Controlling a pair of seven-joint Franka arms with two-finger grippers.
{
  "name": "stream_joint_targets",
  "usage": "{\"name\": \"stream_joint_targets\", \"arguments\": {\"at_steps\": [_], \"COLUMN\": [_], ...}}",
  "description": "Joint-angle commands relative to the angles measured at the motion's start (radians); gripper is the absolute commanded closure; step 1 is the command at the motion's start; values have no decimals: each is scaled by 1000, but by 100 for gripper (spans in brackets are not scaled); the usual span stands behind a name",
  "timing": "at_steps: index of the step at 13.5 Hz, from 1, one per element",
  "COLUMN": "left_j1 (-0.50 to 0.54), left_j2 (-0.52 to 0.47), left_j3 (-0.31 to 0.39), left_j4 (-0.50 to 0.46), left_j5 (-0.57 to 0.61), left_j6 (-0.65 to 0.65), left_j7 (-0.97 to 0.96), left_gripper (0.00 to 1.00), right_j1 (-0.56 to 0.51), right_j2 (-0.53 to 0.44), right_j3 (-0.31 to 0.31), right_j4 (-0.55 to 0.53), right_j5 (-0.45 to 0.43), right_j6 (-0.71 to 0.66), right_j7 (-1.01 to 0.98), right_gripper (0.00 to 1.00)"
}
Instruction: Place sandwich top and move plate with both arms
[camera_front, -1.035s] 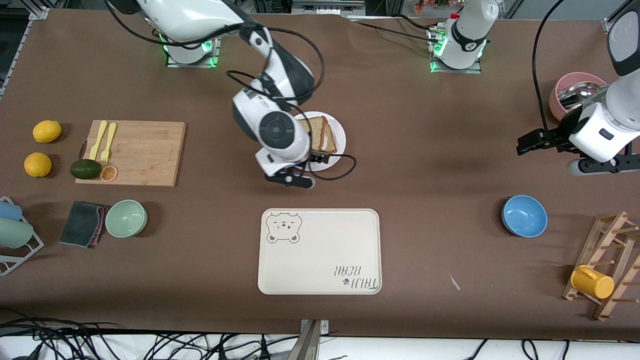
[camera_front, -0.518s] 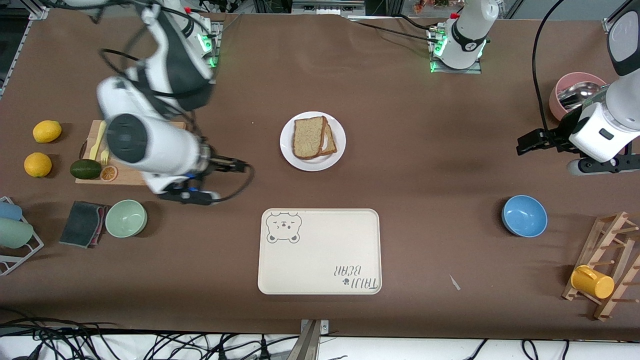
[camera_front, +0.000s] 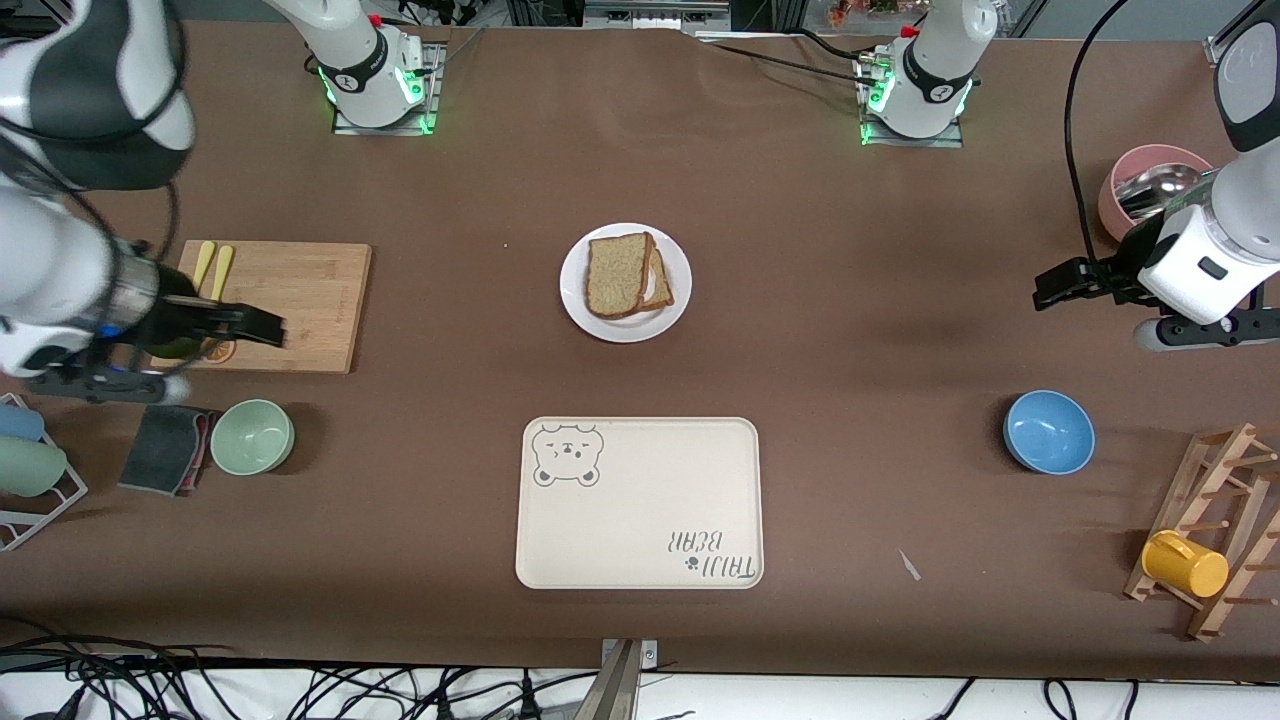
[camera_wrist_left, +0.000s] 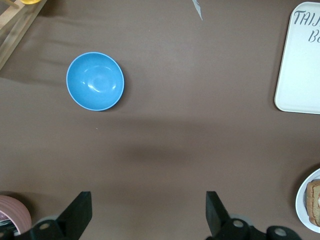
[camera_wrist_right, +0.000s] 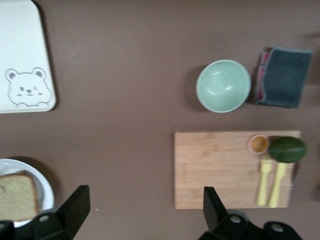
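Front view: sandwich top (camera_front: 616, 274) on plate (camera_front: 676, 310), well apart from both grippers' spread fingers (camera_front: 262, 326).

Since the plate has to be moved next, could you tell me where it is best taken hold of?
Grip the plate by its bare rim, one arm on each end, coming in low from the sides. It lies flat, and the sandwich top covers its middle, so I judge only the thin raised edge offers a hold.
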Motion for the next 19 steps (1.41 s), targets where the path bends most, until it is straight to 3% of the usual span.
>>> {"name": "stream_joint_targets", "arguments": {"at_steps": [1,8,12,14,19], "left_j1": [-2,1,1,0,1], "left_j2": [0,2,0,0,0], "left_j3": [0,0,0,0,0], "left_j4": [12,16,16,16,16], "left_j5": [-8,-11,-9,-9,-11], "left_j6": [-14,-12,-12,-12,-12], "left_j7": [-3,-4,-4,-4,-3], "left_gripper": [0,0,0,0,0], "right_j1": [8,16,13,-86,-105], "right_j2": [-29,-100,-292,-321,-358], "right_j3": [-76,-92,-67,18,31], "right_j4": [-21,-94,-368,-386,-367], "right_j5": [6,14,7,1,-43], "right_j6": [-51,-70,110,109,83], "right_j7": [-124,-124,-111,-122,-125], "right_gripper": [0,0,0,0,0]}}
